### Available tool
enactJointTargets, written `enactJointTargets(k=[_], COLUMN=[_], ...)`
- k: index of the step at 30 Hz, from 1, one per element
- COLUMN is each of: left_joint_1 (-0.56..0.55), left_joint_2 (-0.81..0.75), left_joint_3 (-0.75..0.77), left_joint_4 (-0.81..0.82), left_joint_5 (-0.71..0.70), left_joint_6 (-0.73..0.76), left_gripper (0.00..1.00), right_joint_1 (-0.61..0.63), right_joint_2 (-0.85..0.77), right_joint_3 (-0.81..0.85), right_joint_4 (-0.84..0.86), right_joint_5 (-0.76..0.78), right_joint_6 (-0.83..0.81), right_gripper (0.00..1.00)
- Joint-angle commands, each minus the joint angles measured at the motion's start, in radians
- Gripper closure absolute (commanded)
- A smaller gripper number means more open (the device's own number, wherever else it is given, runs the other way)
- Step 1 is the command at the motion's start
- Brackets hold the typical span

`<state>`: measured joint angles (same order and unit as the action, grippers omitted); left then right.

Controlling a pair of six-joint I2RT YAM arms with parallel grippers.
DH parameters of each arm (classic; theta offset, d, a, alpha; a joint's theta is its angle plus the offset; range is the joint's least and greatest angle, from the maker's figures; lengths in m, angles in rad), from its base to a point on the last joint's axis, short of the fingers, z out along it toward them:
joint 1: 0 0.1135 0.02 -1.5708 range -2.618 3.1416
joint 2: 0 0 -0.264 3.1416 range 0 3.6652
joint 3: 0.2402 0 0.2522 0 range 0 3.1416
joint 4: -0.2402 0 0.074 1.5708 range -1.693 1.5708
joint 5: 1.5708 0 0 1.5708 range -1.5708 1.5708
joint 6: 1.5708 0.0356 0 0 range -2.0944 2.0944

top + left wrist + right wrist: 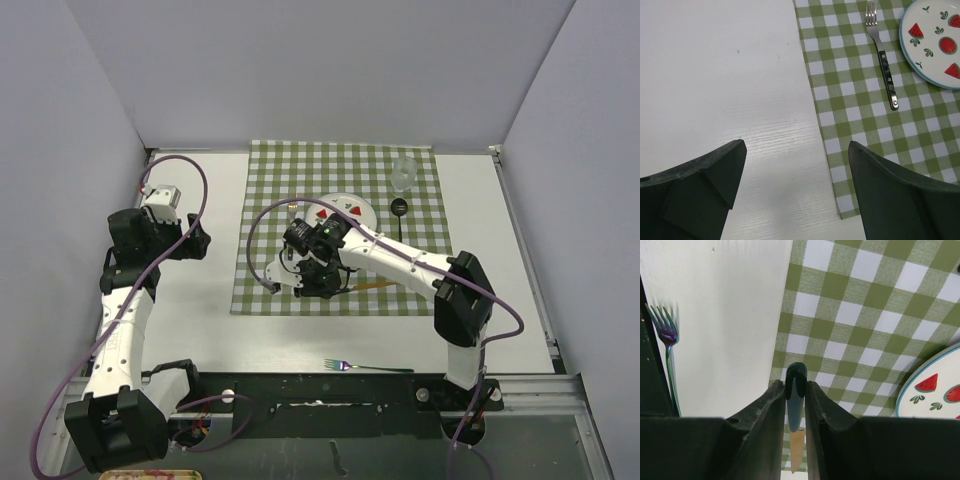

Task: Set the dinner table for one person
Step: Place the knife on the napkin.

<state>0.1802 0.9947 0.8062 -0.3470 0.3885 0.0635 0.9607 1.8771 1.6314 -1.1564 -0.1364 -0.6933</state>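
On the white dinner table (200,320) lies a green-and-white checked cloth (270,170). A watermelon-print plate (345,210) sits on it, with a clear glass (403,172) and a black spoon (399,207) to its right. My right gripper (795,385) is shut on the dark handle of a knife (796,400), held over the cloth's front edge below the plate (935,390); its tan blade points back toward the wrist. My left gripper (797,150) hangs open over bare table left of the cloth. A silver fork with a black handle (882,55) lies on the cloth left of the plate (937,42).
An iridescent fork (365,367) lies on the bare table near the front rail, also visible as the purple-tinted fork (667,355) in the right wrist view. Grey walls enclose the table on three sides. Metal rails run along the table's edges.
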Motion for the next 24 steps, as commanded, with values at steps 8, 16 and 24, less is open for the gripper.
enactJointTargets(k=[8, 16, 24], left_joint_1=[0.007, -0.005, -0.111], left_joint_2=[-0.005, 0.042, 0.129], left_joint_3=[0.001, 0.015, 0.083], left_joint_4=[0.062, 0.064, -0.023], left_joint_5=[0.026, 0.136, 0.370], left_joint_6=[0.006, 0.005, 0.014], left_gripper=[0.18, 0.19, 0.23], right_joint_1=[0.004, 0.023, 0.081], right_joint_2=[-0.199, -0.257, -0.191], right_joint_3=[-0.153, -0.170, -0.054], right_joint_4=[-0.019, -0.128, -0.256], right_joint_5=[-0.101, -0.235, -0.345], right_joint_6=[-0.284, -0.461, -0.484], right_gripper=[1.00, 1.00, 1.00])
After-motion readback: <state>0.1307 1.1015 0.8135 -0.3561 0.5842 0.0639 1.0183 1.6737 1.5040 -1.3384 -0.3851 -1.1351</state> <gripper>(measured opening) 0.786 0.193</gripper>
